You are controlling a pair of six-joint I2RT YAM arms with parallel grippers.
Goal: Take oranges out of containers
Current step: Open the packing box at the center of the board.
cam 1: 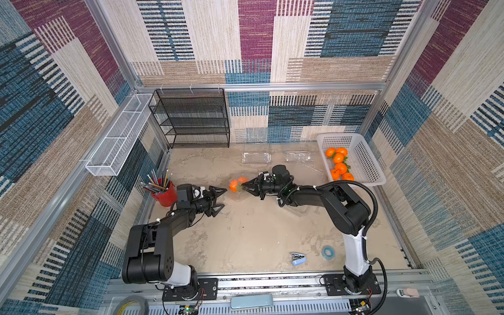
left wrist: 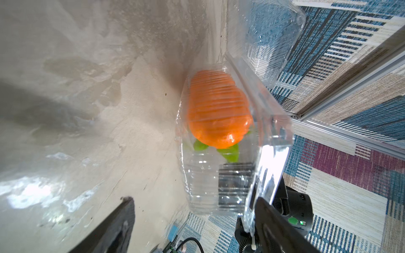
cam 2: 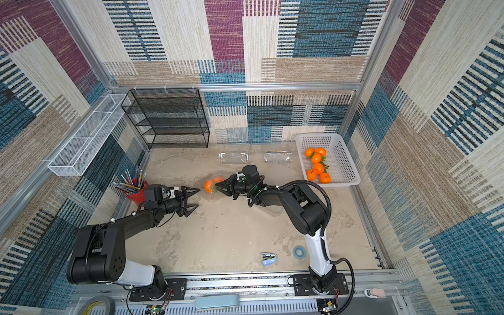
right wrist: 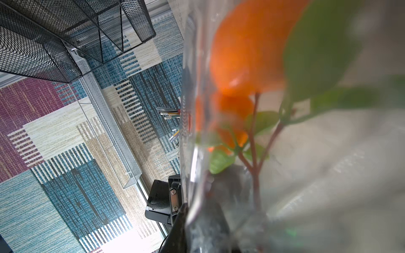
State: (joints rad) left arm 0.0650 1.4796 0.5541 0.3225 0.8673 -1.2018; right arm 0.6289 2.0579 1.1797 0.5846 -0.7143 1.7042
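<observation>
My right gripper (cam 1: 244, 186) reaches in from the right toward the middle of the sand-coloured table (cam 1: 245, 240). Its jaws are pressed nearly together, pinching the clear plastic wall beside a pair of oranges (cam 1: 234, 185). That pair sits inside a clear plastic container (left wrist: 219, 192) with ribbed walls, its lid swung open, near the table's centre. My right wrist view shows the fruit, green leaves and stem blurred through the plastic.

My left gripper (cam 1: 224, 197) hovers just beside the same container on its opposite side, jaws spread wide and holding nothing. In the left wrist view one of my fingers (left wrist: 276, 225) sits right at the container's clear rim; I cannot tell whether it touches.

Six more oranges (cam 1: 339, 163) lie in a white perforated basket (cam 1: 364, 161) at the table's far right. Two further containers (cam 1: 256, 158) lie side by side near the back wall. A red cup of pencils (cam 1: 163, 195) stands close to my left arm. A blue stapler (cam 1: 298, 259) and a blue tape ring (cam 1: 326, 252) lie near the front. A grey tape roll (cam 1: 141, 302) at the front edge carries yellow and black markings too small to read.
</observation>
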